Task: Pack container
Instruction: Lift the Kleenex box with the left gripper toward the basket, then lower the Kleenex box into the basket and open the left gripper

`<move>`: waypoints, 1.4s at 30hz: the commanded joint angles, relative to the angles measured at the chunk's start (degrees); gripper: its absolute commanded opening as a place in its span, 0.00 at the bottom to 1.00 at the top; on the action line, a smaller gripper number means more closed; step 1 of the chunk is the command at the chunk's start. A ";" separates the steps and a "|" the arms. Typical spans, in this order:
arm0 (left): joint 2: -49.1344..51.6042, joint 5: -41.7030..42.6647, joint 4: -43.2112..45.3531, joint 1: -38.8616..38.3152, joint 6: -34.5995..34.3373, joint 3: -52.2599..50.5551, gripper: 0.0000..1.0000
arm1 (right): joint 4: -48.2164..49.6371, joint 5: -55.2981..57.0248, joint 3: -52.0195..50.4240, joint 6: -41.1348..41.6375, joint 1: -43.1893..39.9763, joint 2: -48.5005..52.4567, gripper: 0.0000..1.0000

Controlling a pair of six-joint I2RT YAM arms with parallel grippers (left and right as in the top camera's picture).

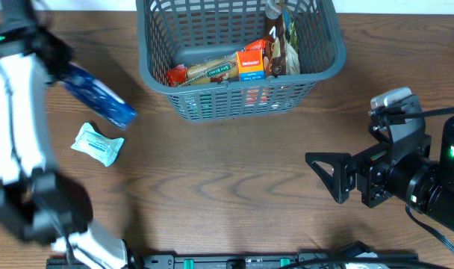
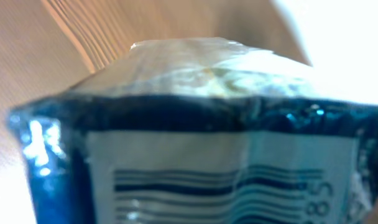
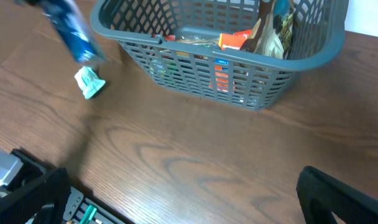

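The dark grey slotted container (image 1: 157, 73) stands at the back middle of the table and also shows in the right wrist view (image 3: 313, 59). It holds a tan bar packet (image 1: 210, 71), an orange box (image 1: 250, 65) and a brown bag (image 1: 281, 37). My left gripper (image 1: 63, 67) is shut on a blue packet (image 1: 100, 95), held above the table left of the container. The packet's barcode side (image 2: 195, 168) fills the left wrist view and hides the fingers. My right gripper (image 1: 328, 178) is open and empty over the table at the right.
A small teal-and-white packet (image 1: 98, 143) lies on the wooden table below the blue packet; it also shows in the right wrist view (image 3: 89, 81). A black rail (image 1: 234, 261) runs along the table's front edge.
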 commanded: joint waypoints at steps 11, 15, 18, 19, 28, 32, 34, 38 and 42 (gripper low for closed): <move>-28.22 0.66 10.51 -3.06 -13.31 0.90 0.15 | -0.13 0.13 0.59 0.83 -0.46 0.00 0.99; -26.38 0.59 12.94 -9.60 -19.17 0.90 0.11 | -0.13 0.13 0.59 0.83 -0.46 0.00 0.99; -22.69 0.59 16.74 -14.36 -21.99 0.90 0.11 | -0.13 0.13 0.59 0.83 -0.46 0.00 0.99; -21.11 0.61 18.69 -15.89 -22.97 0.90 0.11 | -0.13 0.13 0.59 0.83 -0.46 0.00 0.99; -8.07 0.63 35.80 -25.09 -35.32 0.90 0.11 | -0.13 0.13 0.59 0.83 -0.46 0.00 0.99; -2.97 0.57 43.36 -28.96 -37.62 0.90 0.11 | -0.13 0.13 0.59 0.83 -0.46 0.00 0.99; -0.59 0.57 45.79 -30.56 -40.04 0.90 0.11 | -0.13 0.13 0.59 0.83 -0.46 0.00 0.99; 3.17 0.39 46.77 -32.61 -44.83 0.90 0.11 | -0.13 0.13 0.59 0.83 -0.46 0.00 0.99; 4.31 0.37 46.71 -33.42 -45.31 0.90 0.06 | -0.13 0.13 0.59 0.83 -0.46 0.00 0.99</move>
